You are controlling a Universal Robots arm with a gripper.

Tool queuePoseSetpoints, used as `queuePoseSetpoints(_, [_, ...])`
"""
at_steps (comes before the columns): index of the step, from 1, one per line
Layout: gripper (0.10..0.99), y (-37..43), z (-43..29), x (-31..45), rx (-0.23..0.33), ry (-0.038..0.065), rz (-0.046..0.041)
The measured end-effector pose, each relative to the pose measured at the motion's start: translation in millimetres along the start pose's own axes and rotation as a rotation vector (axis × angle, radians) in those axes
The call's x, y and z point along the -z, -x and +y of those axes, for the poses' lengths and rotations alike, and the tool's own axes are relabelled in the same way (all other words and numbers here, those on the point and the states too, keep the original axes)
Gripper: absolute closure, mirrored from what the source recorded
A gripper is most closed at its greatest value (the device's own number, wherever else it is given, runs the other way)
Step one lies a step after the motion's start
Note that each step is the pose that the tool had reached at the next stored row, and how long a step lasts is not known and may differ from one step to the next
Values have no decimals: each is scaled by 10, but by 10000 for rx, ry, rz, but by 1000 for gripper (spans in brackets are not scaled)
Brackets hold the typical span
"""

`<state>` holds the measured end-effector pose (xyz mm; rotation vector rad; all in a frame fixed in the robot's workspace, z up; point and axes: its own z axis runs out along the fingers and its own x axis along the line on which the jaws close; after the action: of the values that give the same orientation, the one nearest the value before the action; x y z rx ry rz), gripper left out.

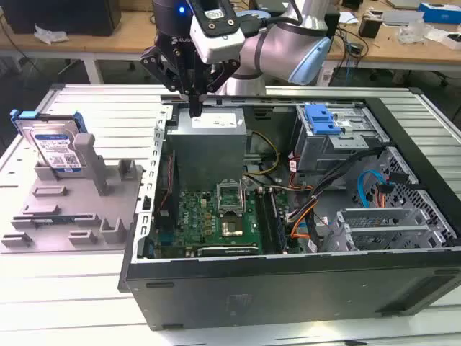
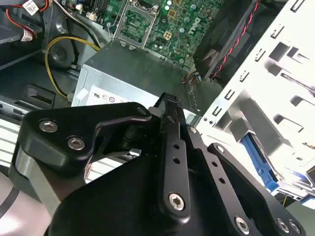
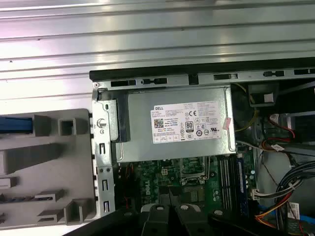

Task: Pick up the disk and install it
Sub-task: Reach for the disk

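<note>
Far over on the exterior view's left, the disk [image 1: 54,144] stands on edge in the grey stand [image 1: 79,209]. Its labelled face is turned towards the exterior camera, its blue carrier frame runs along the top, and it leans back a touch against an upright post. The stand sits on the slatted bench [image 1: 57,288], just beside the open computer case [image 1: 288,288]. Moving right, the gripper [image 1: 194,108] hangs point-down above the rear corner of the case, right over the power supply [image 1: 209,144]. Its fingers look pinched together with nothing between them, and the second wrist view shows the same closed tip [image 2: 170,101] over that grey box. So the disk lies well apart from the gripper, off to the exterior view's left and across the case wall. To my eye its broad faces are upright rather than flat, so it looks as if a grasp would have to come from above, across its thickness. Further right, past the motherboard [image 1: 216,216], is the grey drive cage [image 1: 338,144] with its small blue latch [image 1: 320,119], and no disk is in it yet.
</note>
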<state>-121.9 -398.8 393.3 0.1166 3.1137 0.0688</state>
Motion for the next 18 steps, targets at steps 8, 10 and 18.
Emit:
queuePoseSetpoints(8, [980, 0, 0, 0, 0, 1, 0])
queuePoseSetpoints(10, [980, 0, 0, -1, 1, 0, 0])
queuePoseSetpoints(18, [980, -529, 92, -60, -72, -1, -4])
